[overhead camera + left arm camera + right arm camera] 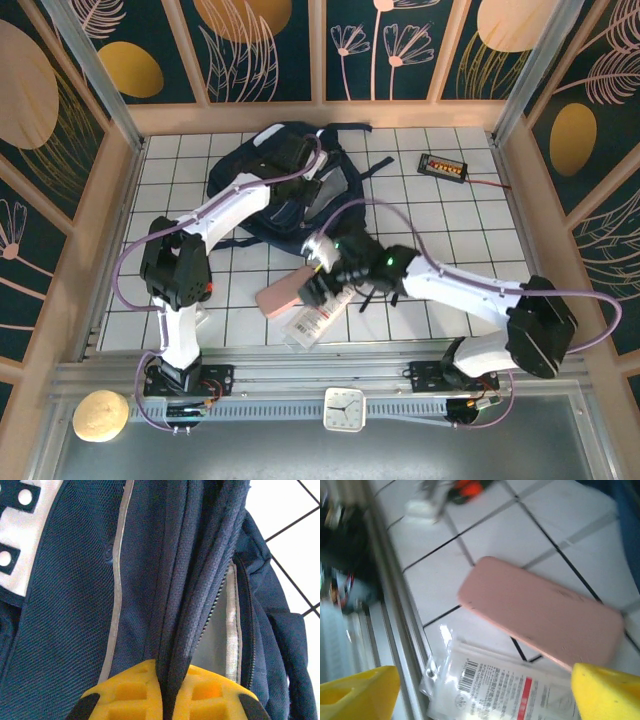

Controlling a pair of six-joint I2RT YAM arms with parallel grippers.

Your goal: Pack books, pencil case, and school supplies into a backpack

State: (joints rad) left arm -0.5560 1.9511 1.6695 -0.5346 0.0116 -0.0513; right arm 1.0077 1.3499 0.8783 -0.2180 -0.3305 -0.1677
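Pink case, seemingly overlapping white booklet

The pencil case lies before the backpack, beside the booklet.

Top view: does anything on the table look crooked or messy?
Yes. The long white printed booklet in clear wrap lies slanted across the tile lines, its end reaching the near edge of the table. The pink rounded soft case beside it is tilted too. Nothing looks spilled or broken.
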